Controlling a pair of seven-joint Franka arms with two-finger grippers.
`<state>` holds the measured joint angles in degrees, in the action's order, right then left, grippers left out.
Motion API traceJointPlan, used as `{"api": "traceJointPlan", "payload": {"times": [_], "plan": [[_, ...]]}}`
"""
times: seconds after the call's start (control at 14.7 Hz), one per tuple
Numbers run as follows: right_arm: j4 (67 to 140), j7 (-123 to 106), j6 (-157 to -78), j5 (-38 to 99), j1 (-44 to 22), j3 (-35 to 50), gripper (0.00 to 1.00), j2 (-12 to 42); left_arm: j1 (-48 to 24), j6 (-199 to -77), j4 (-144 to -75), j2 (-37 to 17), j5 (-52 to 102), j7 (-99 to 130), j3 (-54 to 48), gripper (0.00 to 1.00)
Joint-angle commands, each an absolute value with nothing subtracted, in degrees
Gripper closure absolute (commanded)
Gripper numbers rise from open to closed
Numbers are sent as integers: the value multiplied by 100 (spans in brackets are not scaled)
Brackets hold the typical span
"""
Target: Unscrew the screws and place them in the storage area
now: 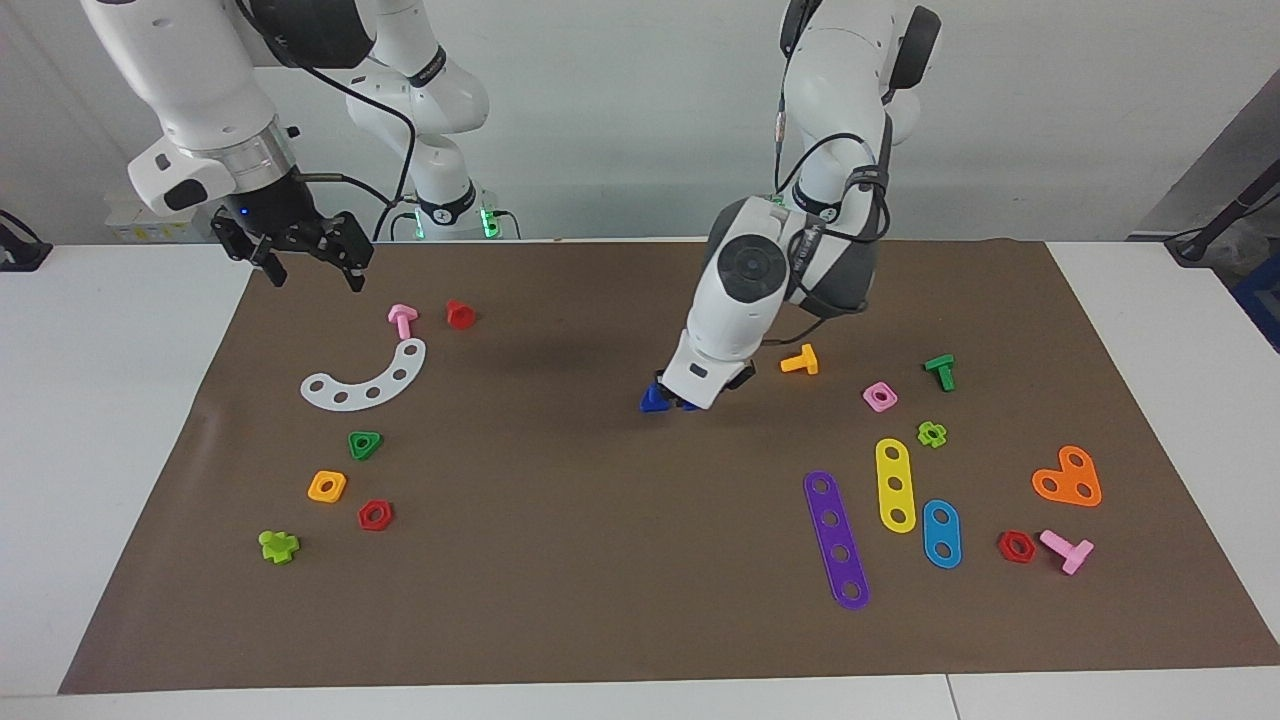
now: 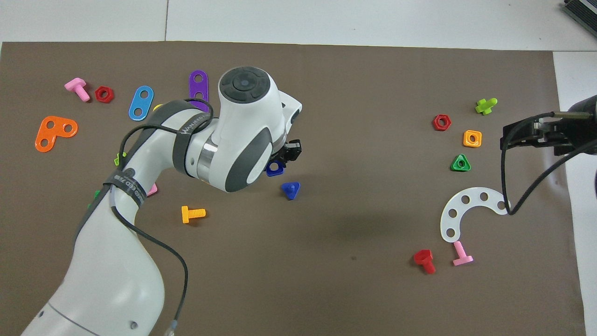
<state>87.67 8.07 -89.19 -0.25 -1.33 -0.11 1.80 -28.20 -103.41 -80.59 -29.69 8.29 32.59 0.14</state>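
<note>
Facing view: the bolt (image 1: 655, 400) sits on the mat (image 1: 560, 560) near its middle, just beside the left gripper (image 1: 687, 402), which is low over the mat. From above, the bolt (image 2: 290, 190) rests on its triangular head with the shank up, apart from the blue nut (image 2: 275, 169). That nut is at the left gripper (image 2: 285, 156), whose fingertips are about half open. The wrist covers part of the nut, so I cannot tell whether it is clamped or only lies underneath.

The storage area (image 1: 345, 468) is well apart from the bolt, toward the right arm's end, and is marked by the green nut (image 1: 365, 444), orange nut (image 1: 327, 486) and red nut (image 1: 375, 515). Between bolt and storage area there is only mat. The white arc (image 1: 365, 378) lies nearer the robots than those nuts, with a pink bolt (image 1: 402, 320) and red bolt (image 1: 460, 314) nearer still. A lime piece (image 1: 278, 545) lies farthest out.

The right gripper (image 1: 312, 272) waits in the air with its fingers spread, over the mat's edge at its own end.

An orange bolt (image 1: 800, 360) lies by the left arm's wrist. Seen from above, that arm hides most of the yellow strip (image 1: 896, 485) and part of the purple strip (image 2: 198, 81). It also hides nearly all of the pink nut (image 1: 880, 396) and green bolt (image 1: 940, 371).
</note>
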Motion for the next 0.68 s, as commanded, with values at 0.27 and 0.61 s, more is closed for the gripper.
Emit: {"api": "traceJointPlan", "payload": {"times": [0.27,0.61], "plan": [[8894,633,-8964,114,-114,44,0,88,-1513,-9931,-8462,-3007,862,899,35,87],[9296,1185,-9437,105,-771,114,1,-69,-1520,-10685,-10069,-2427,483,466,53,85]]}}
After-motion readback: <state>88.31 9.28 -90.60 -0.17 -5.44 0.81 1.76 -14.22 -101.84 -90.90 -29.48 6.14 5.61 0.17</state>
